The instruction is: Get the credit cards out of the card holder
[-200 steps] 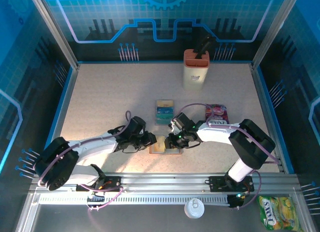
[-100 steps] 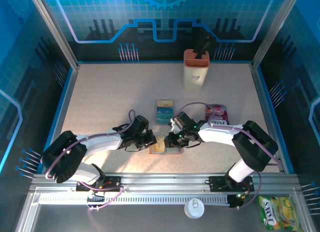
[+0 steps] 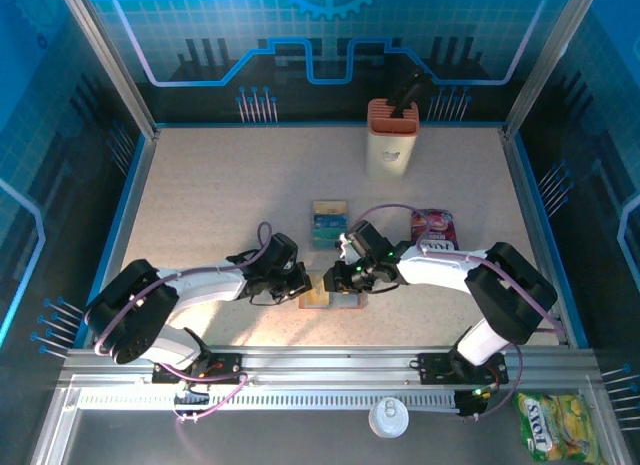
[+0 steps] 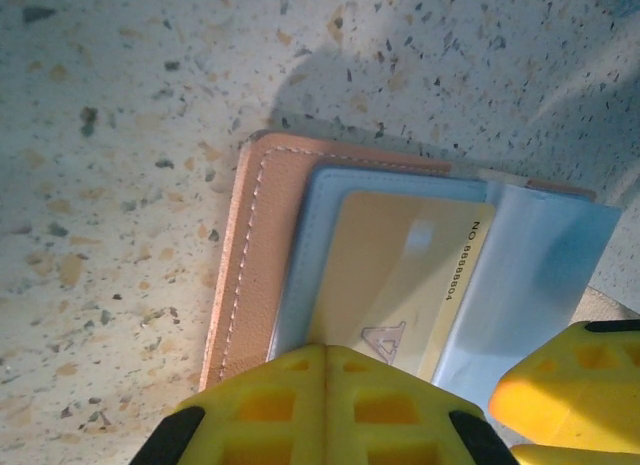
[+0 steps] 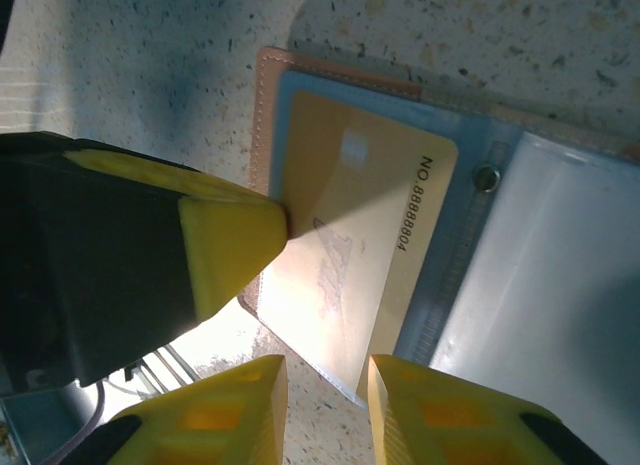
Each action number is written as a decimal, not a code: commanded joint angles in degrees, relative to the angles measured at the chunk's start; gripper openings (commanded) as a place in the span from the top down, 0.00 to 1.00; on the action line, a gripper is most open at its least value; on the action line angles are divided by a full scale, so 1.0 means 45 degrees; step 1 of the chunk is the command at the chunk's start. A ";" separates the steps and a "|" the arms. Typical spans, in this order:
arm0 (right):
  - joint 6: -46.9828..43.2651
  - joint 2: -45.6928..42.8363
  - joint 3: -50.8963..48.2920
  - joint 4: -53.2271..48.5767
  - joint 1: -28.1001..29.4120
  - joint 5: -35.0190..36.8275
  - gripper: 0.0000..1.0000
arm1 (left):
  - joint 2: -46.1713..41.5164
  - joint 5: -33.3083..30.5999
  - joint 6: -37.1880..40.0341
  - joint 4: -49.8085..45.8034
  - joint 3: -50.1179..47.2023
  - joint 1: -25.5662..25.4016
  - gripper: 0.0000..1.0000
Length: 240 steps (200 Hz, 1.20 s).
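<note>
The brown card holder (image 3: 330,299) lies open on the table between both grippers, its stitched edge (image 4: 258,255) and grey-blue pockets (image 5: 560,275) showing. An orange-tan credit card (image 4: 400,265) lies inside its clear pocket. My left gripper (image 4: 325,350) is shut at the holder's edge (image 5: 360,215), seen from above at the holder's left side (image 3: 303,282). My right gripper (image 5: 327,370) stands open over the card's corner, at the holder's right side (image 3: 343,281); one of its fingers (image 4: 565,385) rests by the pocket. Teal credit cards (image 3: 328,223) lie stacked on the table behind.
A purple-red snack packet (image 3: 432,227) lies just behind the right arm. A tall orange-and-cream box (image 3: 392,137) stands at the back. Blue walls (image 3: 130,205) bound the speckled table on both sides.
My left gripper has shut at the holder's edge and moved slightly down. The right gripper has shifted a little to the left, its opening unchanged.
</note>
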 commanded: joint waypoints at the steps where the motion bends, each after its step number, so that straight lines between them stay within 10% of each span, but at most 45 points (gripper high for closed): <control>1: 0.0466 0.0189 -0.0244 0.0644 -0.0274 -0.0458 0.71 | 0.0271 -0.0188 0.0420 -0.0429 -0.0241 0.0070 0.95; 149: 0.1117 0.1384 -0.0599 0.2090 -0.0482 -0.1375 0.77 | -0.0088 -0.0277 0.0326 -0.0435 -0.0516 0.0068 0.95; 240: 0.0275 0.1186 0.0249 -0.1058 -0.0303 0.0386 0.78 | -0.0228 -0.0372 0.0343 -0.0500 -0.0603 0.0076 0.92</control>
